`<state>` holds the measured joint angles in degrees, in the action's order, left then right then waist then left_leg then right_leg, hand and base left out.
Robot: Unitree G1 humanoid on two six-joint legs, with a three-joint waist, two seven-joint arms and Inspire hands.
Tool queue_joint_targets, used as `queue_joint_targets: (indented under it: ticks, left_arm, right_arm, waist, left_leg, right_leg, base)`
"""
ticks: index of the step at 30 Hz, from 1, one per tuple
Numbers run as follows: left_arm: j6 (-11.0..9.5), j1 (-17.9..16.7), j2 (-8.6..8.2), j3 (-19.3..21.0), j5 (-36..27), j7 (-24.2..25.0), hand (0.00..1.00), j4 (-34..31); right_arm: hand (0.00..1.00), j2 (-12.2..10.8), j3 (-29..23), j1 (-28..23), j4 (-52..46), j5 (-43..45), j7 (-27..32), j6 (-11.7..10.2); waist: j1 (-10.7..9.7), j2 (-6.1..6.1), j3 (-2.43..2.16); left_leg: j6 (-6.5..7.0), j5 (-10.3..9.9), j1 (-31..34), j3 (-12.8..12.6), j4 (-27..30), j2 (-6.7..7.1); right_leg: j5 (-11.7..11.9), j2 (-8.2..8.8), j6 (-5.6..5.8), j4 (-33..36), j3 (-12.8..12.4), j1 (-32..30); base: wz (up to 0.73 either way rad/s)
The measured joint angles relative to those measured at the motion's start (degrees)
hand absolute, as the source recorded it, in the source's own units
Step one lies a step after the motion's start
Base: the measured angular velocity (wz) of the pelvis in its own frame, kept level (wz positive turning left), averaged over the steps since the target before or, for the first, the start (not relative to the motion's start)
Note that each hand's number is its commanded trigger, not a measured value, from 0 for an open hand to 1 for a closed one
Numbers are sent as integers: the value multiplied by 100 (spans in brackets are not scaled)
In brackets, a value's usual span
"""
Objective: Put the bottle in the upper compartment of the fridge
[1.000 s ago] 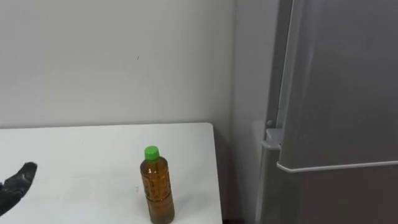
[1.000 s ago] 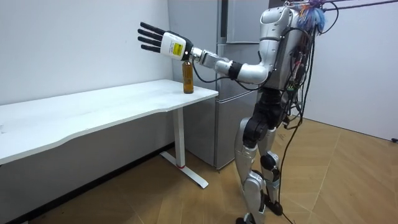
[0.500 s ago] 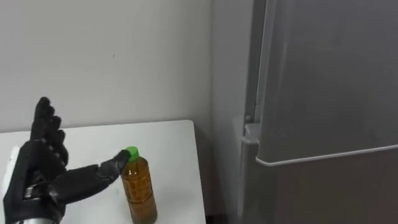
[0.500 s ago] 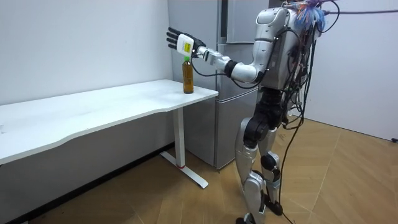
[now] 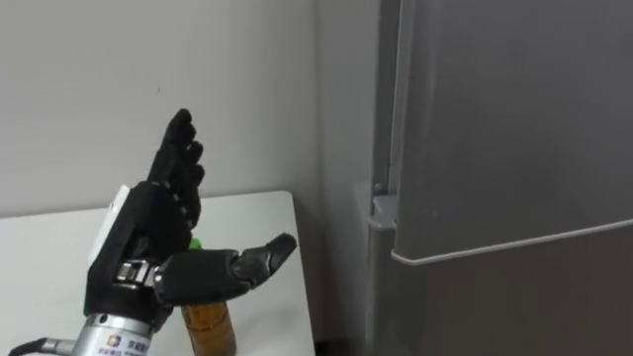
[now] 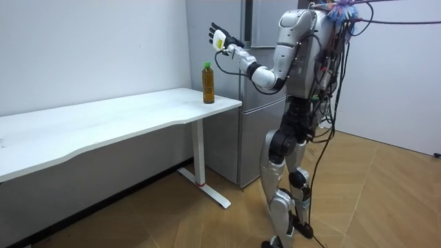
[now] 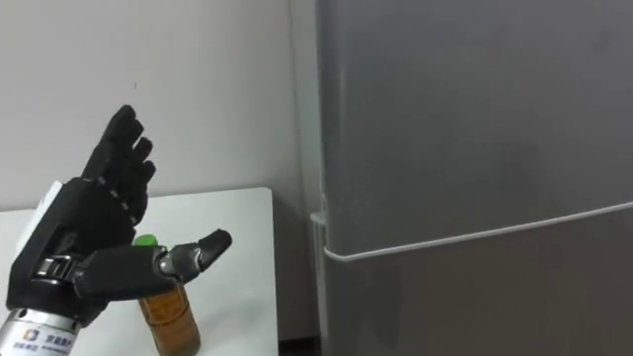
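Observation:
An amber bottle [image 5: 210,328] with a green cap stands upright near the right end of the white table [image 5: 49,247], partly hidden behind my left hand. My left hand [image 5: 148,237] is raised above and in front of the bottle, open, fingers straight up and thumb pointing right, holding nothing. In the room view the left hand [image 6: 219,38] is up high between the bottle [image 6: 208,84] and the fridge [image 6: 262,24]. The grey fridge [image 5: 495,148] stands right of the table with its doors closed.
A seam between the upper and lower fridge doors [image 5: 495,244] runs across the right. A narrow gap separates the table's right edge [image 5: 297,267] from the fridge. A plain wall [image 5: 148,79] stands behind the table. In the room view I stand upright before the fridge.
My left hand has risen and swung from over the table past the bottle toward the fridge. The eye view has shifted right, so the bottle sits further left in it.

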<state>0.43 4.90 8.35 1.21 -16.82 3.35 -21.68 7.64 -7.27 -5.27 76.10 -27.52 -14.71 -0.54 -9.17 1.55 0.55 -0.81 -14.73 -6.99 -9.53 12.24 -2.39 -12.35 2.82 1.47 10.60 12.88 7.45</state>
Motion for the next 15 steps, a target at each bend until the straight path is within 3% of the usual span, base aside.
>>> queue_joint_targets:
  ticks: [5,12,15]
  left_arm:
    - [154,448,-8,-387,79,235,0,-43]
    - [216,549,-23,-532,73,534,0,-47]
    - [220,552,-117,-598,67,677,0,-183]
  right_arm:
    - [0,88,213,126,52,-121,-51,64]
    - [0,130,227,189,57,-119,-51,62]
    - [0,131,229,198,53,-113,-62,64]
  waist:
    - [-24,66,-4]
    - [-191,208,26]
    - [-236,217,22]
  left_leg:
    - [2,1,23,9,3,5]
    - [2,1,61,26,47,0]
    - [2,1,62,12,45,-4]
  right_leg:
    - [27,3,9,-13,-2,10]
    - [35,-7,-3,-61,-2,-11]
    - [35,-10,-4,-59,-11,-30]
  base:
    - [0]
    - [0]
    - [0]
